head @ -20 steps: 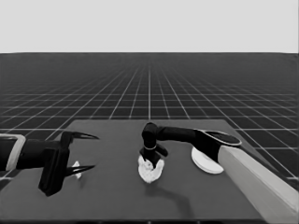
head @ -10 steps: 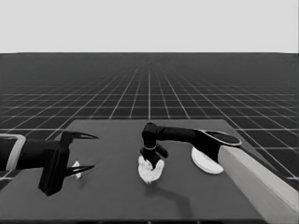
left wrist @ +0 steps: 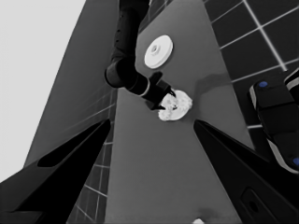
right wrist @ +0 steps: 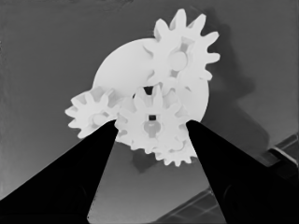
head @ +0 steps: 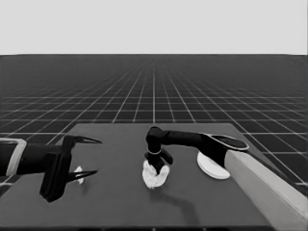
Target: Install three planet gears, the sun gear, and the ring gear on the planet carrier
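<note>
On the dark desk (head: 120,202) we see, largest first, the larger round part (head: 211,166) lying at the right, beside the reaching right arm. Near the middle lies the smaller round part (right wrist: 126,70) with gears on it. The right tool (right wrist: 150,125) stands directly over them, its two fingers either side of one small gear (right wrist: 150,122), touching its teeth. The left tool (head: 89,156) waits over the desk's left end, fingers spread, holding nothing, a small white part (head: 78,174) beneath it.
</note>
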Robot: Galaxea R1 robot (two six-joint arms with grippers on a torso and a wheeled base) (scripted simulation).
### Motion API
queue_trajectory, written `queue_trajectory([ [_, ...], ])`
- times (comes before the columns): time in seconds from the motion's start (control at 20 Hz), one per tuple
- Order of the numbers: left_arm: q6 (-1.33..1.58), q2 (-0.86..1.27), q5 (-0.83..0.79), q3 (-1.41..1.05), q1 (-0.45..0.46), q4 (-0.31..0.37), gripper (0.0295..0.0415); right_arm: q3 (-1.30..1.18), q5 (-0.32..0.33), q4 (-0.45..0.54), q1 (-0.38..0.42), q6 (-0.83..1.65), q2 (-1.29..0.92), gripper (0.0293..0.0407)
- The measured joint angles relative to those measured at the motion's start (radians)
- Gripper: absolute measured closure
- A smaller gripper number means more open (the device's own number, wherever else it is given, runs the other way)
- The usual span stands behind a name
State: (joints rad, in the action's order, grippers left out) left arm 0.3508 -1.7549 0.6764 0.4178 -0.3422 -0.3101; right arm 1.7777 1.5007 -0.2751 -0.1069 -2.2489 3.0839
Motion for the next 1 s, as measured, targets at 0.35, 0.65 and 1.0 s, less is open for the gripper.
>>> queue_trajectory([
  [0.35, 0.000, 0.000, 0.000, 0.000, 0.000, 0.000, 0.0326, 0.000, 0.000, 0.000, 0.000, -0.073, 0.000, 0.0391],
  [0.65, 0.000, 0.000, 0.000, 0.000, 0.000, 0.000, 0.0326, 0.000, 0.000, 0.000, 0.000, -0.117, 0.000, 0.0320],
  [1.0, 0.000, 0.000, 0.000, 0.000, 0.000, 0.000, 0.0326, 0.000, 0.000, 0.000, 0.000, -0.120, 0.000, 0.0315],
])
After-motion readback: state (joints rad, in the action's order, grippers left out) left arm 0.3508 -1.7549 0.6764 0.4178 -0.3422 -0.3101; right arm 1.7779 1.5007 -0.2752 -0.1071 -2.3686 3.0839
